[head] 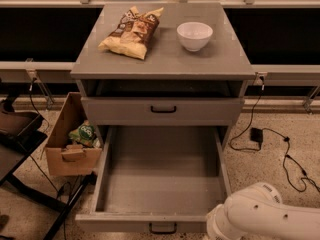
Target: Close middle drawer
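The middle drawer (160,176) is a wide shallow grey box, pulled far out of the cabinet and empty. Its low front (120,223) carries a small black bar handle (162,228) at the bottom edge of the view. Above it, the taller-fronted drawer (200,111) with a similar black handle stands out a little. The lowest drawer is hidden under the open one. My white arm (260,216) lies at the bottom right, beside the open drawer's front right corner. My gripper is below the picture's edge, out of view.
A chip bag (131,31) and a white bowl (194,35) sit on the cabinet top (165,59). A cardboard box (70,151) with green packets stands at the left of the drawer. A black stand (17,134) is further left. A cable and adapter (256,134) lie on the floor at the right.
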Controlling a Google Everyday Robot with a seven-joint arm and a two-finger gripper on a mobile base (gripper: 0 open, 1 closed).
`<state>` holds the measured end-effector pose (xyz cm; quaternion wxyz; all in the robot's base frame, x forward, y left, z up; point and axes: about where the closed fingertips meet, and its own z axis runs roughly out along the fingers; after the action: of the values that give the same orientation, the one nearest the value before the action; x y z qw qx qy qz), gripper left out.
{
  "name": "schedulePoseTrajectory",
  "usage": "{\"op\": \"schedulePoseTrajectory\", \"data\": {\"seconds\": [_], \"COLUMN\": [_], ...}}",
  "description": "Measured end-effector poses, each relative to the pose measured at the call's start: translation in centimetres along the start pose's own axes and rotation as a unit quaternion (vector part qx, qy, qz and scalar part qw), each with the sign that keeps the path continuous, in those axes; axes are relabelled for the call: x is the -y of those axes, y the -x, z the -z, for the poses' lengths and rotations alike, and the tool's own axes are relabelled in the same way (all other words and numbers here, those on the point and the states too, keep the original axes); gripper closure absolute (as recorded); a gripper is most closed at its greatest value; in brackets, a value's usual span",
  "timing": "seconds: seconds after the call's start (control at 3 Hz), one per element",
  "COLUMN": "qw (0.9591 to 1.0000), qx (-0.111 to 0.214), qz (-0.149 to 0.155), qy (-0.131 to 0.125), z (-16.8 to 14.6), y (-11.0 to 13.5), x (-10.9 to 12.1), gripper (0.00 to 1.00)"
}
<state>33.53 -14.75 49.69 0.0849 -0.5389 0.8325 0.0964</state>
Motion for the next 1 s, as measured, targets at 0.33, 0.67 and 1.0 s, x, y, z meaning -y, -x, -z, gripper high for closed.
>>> {"op": "schedulePoseTrajectory", "data": {"seconds": [0.33, 0.67, 1.0], "qw": [0.9988, 0.9976, 0.9964], "qx": [0.028, 0.037, 0.043], "qz": [-0.028, -0.045, -0.059], "qy": [0.029, 0.039, 0.043], "z": [-6.0, -9.1, -13.7], "y": [-1.1, -2.2, -2.2], "x": [-2.1, -2.6, -1.2], "gripper": [0.48, 0.70, 0.99]}}
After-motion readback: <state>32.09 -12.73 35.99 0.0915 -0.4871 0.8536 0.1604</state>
